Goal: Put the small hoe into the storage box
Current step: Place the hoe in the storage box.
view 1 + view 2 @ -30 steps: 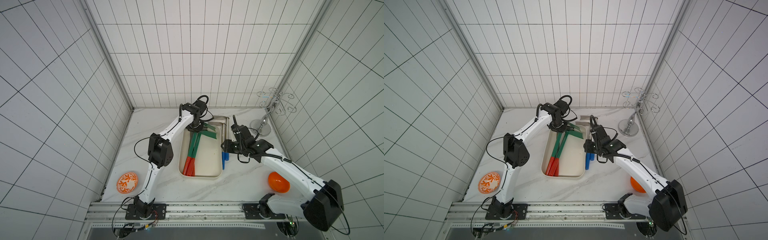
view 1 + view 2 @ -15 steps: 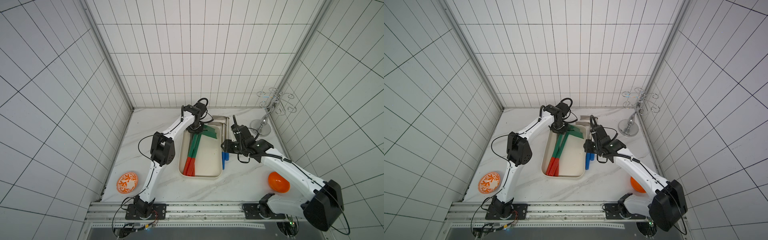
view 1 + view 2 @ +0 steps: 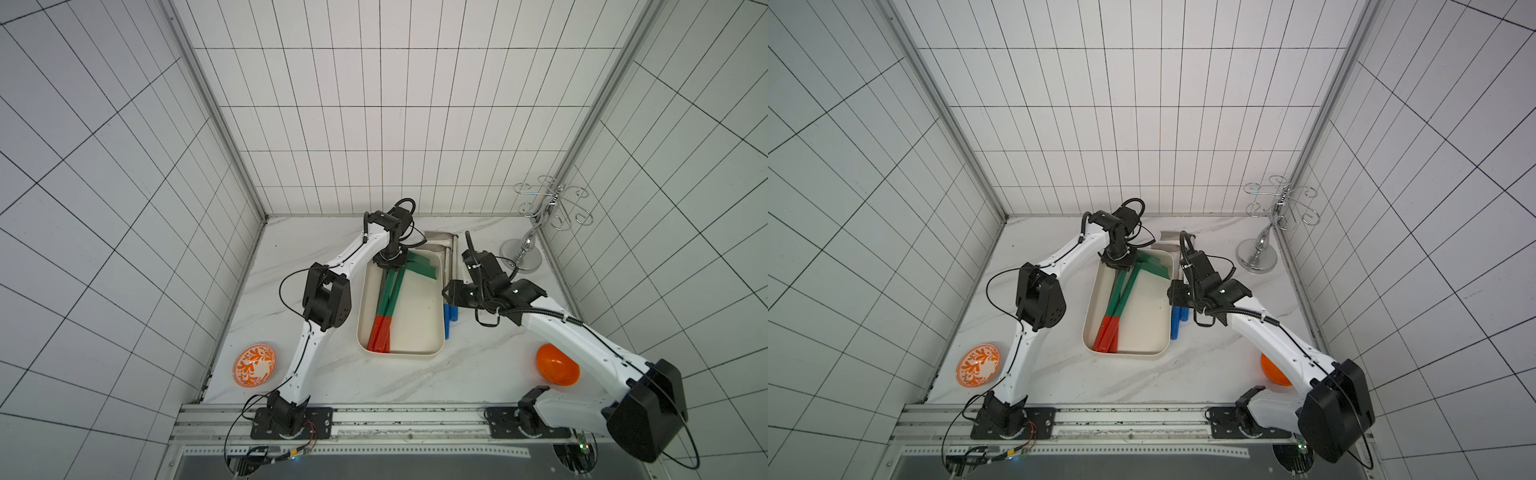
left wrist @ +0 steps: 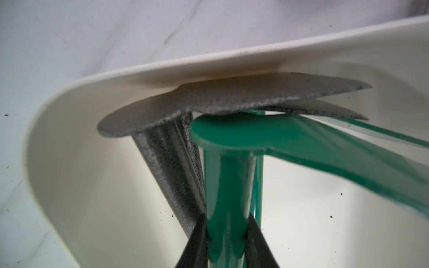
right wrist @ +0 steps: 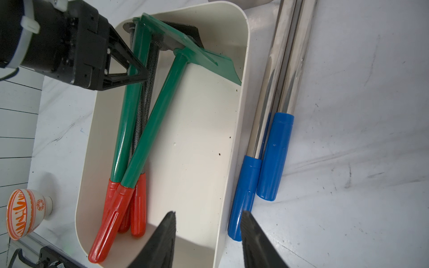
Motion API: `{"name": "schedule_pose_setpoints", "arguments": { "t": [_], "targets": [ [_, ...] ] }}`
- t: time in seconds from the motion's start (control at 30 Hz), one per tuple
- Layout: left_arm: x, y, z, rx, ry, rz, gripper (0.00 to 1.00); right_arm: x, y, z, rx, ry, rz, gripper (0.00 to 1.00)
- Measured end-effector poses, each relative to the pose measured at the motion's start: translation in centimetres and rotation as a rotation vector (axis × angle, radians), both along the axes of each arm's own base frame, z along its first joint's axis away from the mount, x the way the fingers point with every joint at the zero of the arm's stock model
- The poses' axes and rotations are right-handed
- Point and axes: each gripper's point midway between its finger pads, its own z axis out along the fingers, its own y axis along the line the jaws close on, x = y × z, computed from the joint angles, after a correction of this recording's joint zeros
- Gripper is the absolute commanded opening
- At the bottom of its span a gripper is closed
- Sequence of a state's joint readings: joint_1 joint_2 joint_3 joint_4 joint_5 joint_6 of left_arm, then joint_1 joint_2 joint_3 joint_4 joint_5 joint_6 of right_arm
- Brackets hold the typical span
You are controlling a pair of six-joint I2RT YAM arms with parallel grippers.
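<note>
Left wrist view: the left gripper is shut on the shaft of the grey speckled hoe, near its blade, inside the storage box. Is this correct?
Not quite. The left gripper is shut on the shaft of a green hoe, near its blade, inside the storage box. The grey speckled hoe lies beside it, as the left wrist view shows.

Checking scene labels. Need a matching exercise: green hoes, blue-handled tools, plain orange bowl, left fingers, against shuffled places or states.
1 green hoes
2 blue-handled tools
3 plain orange bowl
4 left fingers

A on the table beside the storage box
B shut on one green hoe
C inside the storage box
D on the table by the right arm

Pairs: 1-C, 2-A, 3-D, 4-B
</note>
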State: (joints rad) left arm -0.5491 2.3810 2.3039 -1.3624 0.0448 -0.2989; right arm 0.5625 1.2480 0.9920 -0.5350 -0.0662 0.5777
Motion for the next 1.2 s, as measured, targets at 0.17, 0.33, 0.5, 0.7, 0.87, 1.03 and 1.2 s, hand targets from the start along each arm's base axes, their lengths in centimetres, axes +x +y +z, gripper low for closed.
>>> {"name": "schedule_pose_setpoints", "arguments": {
  "t": [0.17, 0.33, 0.5, 0.7, 0.87, 1.03, 1.2],
  "targets": [
    [0.2, 0.4, 0.0, -0.013, 0.011, 0.033, 0.35, 0.0, 0.0, -0.2, -0.002, 0.004, 0.0, 0.47],
    [0.8, 0.5, 0.1, -0.051, 0.003, 0.074, 0.42, -0.1, 0.0, -0.2, -0.002, 0.005, 0.0, 0.47],
    [0.8, 0.7, 0.1, -0.08, 0.009, 0.093, 0.43, -0.1, 0.0, -0.2, -0.002, 0.005, 0.0, 0.47],
    [0.2, 0.6, 0.0, -0.121, 0.016, 0.093, 0.43, -0.1, 0.0, -0.3, -0.003, 0.007, 0.0, 0.47],
    [-0.8, 0.3, -0.3, -0.187, 0.045, 0.089, 0.42, -0.1, 0.0, -0.4, -0.002, 0.009, 0.002, 0.47],
    [-1.4, 0.1, -0.8, -0.268, 0.076, 0.097, 0.27, -0.1, 0.0, -0.4, -0.002, 0.009, 0.002, 0.47],
    [-1.6, 0.4, -1.8, -0.316, 0.098, 0.084, 0.01, -0.1, 0.0, -0.4, -0.002, 0.009, 0.002, 0.47]
  ]
}}
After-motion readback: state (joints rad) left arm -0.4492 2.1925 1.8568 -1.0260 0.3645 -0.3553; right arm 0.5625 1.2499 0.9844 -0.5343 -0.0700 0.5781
